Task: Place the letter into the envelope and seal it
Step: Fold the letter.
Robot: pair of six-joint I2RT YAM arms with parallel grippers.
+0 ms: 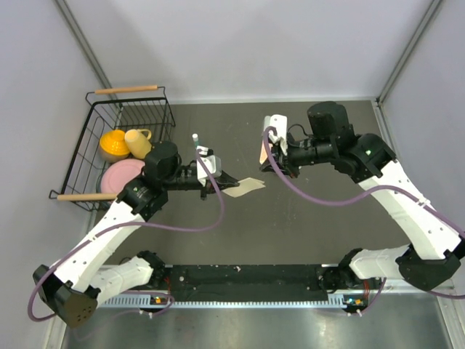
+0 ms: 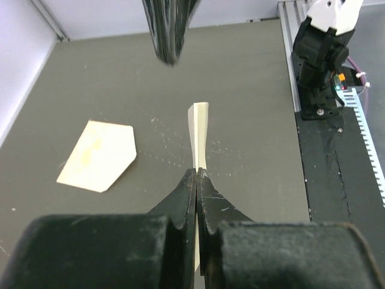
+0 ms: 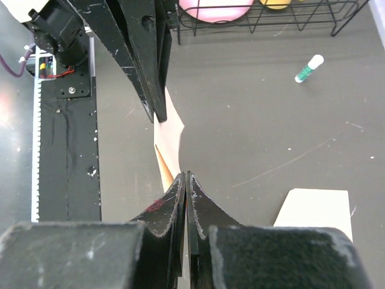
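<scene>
From above, the left gripper (image 1: 224, 177) and right gripper (image 1: 270, 166) face each other over the dark table (image 1: 305, 240). A cream sheet (image 1: 245, 187) lies flat near them, and a glue stick (image 1: 196, 140) stands near the wire basket (image 1: 94, 156).

Left wrist: its fingers are pinched together on the envelope (image 2: 198, 129), held on edge above the table.

Right wrist: its fingers are shut and empty near the same peach envelope's other end.
</scene>
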